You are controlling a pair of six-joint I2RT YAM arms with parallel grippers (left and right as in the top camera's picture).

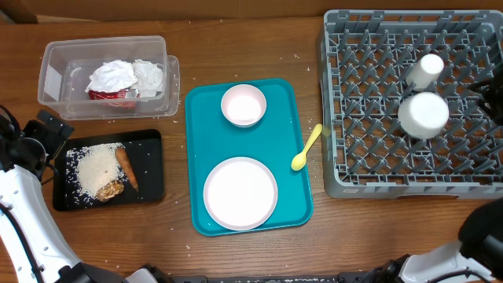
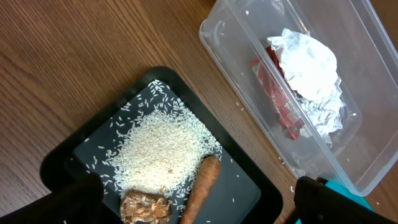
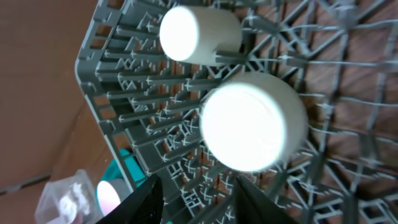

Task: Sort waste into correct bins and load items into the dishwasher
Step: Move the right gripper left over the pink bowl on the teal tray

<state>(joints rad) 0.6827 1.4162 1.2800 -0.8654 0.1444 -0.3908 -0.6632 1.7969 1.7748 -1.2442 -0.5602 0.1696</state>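
The grey dishwasher rack (image 1: pixel 369 169) holds an upturned white bowl (image 1: pixel 423 115) and a pale cup (image 1: pixel 428 69) lying beside it. In the right wrist view my right gripper (image 3: pixel 200 204) is open just off the bowl (image 3: pixel 252 127), nothing between its fingers, with the cup (image 3: pixel 196 34) beyond. The black tray (image 1: pixel 149 169) carries rice (image 1: pixel 96 169), a carrot (image 1: pixel 128 169) and a brown chunk (image 1: pixel 112 189). My left gripper (image 2: pixel 202 202) hangs open above that tray (image 2: pixel 249 180). Foil (image 1: pixel 126 77) and a red wrapper (image 1: pixel 110 95) lie in the clear tub (image 1: pixel 55 55).
A teal tray (image 1: pixel 287 110) in the middle holds a small pink bowl (image 1: pixel 244 104) and a large white plate (image 1: pixel 240 192). A yellow spoon (image 1: pixel 306 149) rests across its right rim, near the rack. Stray rice grains dot the wooden table.
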